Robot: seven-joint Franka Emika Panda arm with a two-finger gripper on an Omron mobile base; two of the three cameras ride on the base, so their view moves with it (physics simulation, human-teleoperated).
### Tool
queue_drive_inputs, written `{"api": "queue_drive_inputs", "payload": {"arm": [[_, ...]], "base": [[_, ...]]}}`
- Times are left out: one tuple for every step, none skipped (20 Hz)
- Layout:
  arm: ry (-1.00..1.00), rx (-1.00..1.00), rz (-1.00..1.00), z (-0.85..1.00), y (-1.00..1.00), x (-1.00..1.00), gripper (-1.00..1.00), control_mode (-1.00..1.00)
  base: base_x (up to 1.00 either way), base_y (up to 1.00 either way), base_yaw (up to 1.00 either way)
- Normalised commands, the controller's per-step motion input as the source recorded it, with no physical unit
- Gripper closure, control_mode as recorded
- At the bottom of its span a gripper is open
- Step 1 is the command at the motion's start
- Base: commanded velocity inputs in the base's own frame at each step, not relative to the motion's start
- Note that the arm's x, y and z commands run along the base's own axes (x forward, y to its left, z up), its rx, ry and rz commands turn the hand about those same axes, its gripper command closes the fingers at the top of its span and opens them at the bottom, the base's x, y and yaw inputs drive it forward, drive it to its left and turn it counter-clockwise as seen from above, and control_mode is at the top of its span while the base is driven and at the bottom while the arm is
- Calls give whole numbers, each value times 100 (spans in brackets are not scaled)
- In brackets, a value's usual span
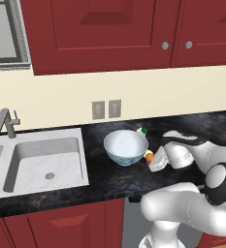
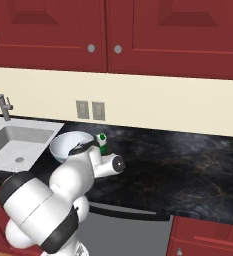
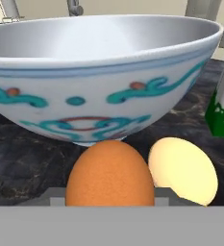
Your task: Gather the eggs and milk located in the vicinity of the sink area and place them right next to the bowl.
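1. On the dark, marbled stone counter (image 1: 104, 179) you see a large round white bowl (image 1: 126, 147) with a teal and blue painted band on its outer wall; it stands upright just right of the sink basin.
2. The pale grey-white rectangular sink basin (image 1: 46, 162), with a round drain and an angular grey metal faucet (image 1: 4, 122), lies at the left of the counter.
3. In the hand view, the small orange egg (image 3: 109, 175) sits between the fingers (image 3: 109, 197), which are clenched on it; you see only grey slivers of them on either side of its base.
4. The orange egg is low at the counter, directly in front of the bowl's narrow foot, close to it; whether it rests on the counter, you cannot tell.
5. The small pale yellow egg (image 3: 183, 170) lies just beside the orange egg, also near the foot of the bowl.
6. The small white milk container with a green top (image 2: 102, 142) stands upright just beside the bowl, on its far right side.
7. Two grey wall outlets (image 1: 106, 109) sit on the cream wall behind the bowl, below red cabinet doors (image 1: 104, 29).
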Motion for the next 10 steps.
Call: {"api": "queue_drive_inputs", "payload": {"arm": [[-4, 0, 0, -14, 32, 0, 100, -100], [-4, 0, -1, -6, 23, 0, 100, -100], [0, 2, 0, -6, 18, 0, 100, -100], [0, 6, 0, -4, 0, 0, 100, -100], [0, 4, 0, -13, 4, 0, 100, -100], [0, 4, 0, -15, 0, 0, 100, -100], [0, 5, 0, -21, 4, 0, 100, -100], [0, 7, 0, -25, 0, 0, -100, -100], [0, 7, 0, -21, 0, 0, -100, -100], [0, 7, 0, -19, 0, 0, -100, -100]], "base": [[0, 0, 0], [0, 0, 0], [0, 0, 0], [0, 0, 0], [0, 0, 0], [0, 0, 0], [0, 0, 0], [0, 0, 0], [0, 0, 0], [0, 0, 0]]}}
